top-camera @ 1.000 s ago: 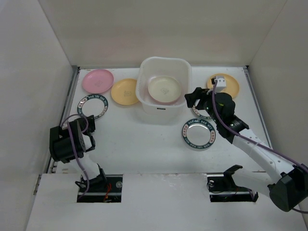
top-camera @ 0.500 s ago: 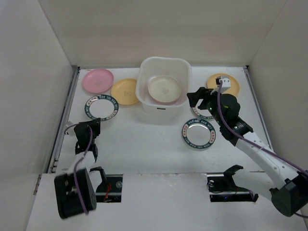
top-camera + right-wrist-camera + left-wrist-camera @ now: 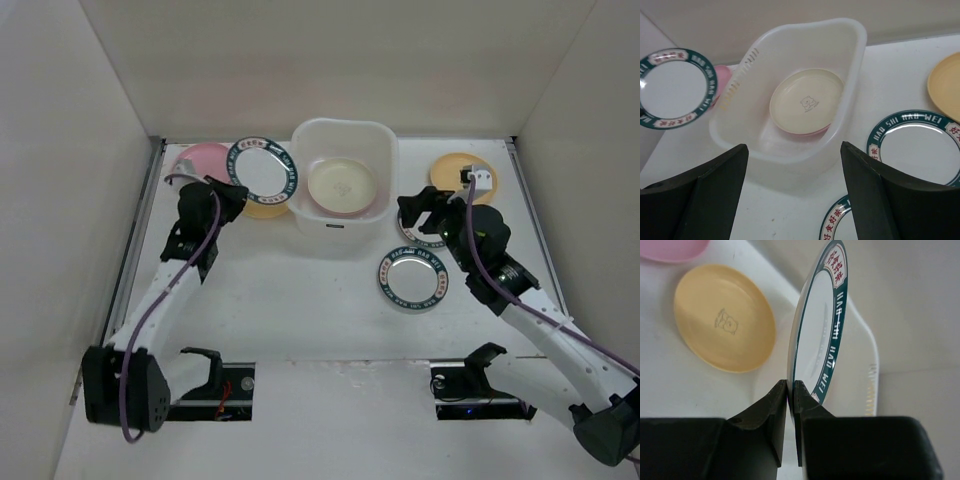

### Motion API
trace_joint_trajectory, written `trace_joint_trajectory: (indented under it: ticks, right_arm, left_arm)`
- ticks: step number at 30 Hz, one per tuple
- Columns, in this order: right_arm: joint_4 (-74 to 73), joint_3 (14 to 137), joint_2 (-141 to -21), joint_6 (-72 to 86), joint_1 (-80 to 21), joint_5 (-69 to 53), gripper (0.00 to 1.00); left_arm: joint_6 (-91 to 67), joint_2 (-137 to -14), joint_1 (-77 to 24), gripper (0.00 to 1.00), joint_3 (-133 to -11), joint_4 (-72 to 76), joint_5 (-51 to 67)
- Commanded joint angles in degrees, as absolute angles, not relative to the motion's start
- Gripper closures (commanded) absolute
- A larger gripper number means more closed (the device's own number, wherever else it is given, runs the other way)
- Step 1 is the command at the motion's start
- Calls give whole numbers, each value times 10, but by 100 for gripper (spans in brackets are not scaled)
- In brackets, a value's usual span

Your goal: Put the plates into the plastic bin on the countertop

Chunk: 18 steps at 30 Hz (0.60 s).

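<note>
My left gripper [image 3: 228, 193] is shut on the rim of a green-rimmed white plate [image 3: 262, 167] and holds it tilted in the air just left of the plastic bin [image 3: 330, 226]. In the left wrist view the plate [image 3: 815, 340] stands edge-on between my fingers [image 3: 775, 410]. A cream plate [image 3: 342, 186] lies in the bin on a pink plate [image 3: 805, 133]. My right gripper [image 3: 420, 212] is open and empty beside the bin's right wall, above another green-rimmed plate [image 3: 412, 236]. A third green-rimmed plate [image 3: 412, 279] lies in front of it.
A pink plate [image 3: 198, 158] and a yellow-orange plate [image 3: 258, 207] lie left of the bin, partly hidden by the held plate. A second yellow-orange plate [image 3: 455, 168] lies at the back right. White walls bound the countertop [image 3: 300, 300].
The left gripper has taken the green-rimmed plate from the left of the countertop and raised it up and back beside the bin. The right gripper has shifted slightly right.
</note>
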State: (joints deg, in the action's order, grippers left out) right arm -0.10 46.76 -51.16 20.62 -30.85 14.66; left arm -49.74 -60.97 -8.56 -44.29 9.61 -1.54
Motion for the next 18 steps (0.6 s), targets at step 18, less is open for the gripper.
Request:
trace_joint_trajectory:
  ticks: [18]
  right_arm:
    - [-158, 454, -475, 292, -269, 265, 21]
  left_arm:
    - [-369, -1031, -225, 91, -833, 42, 70]
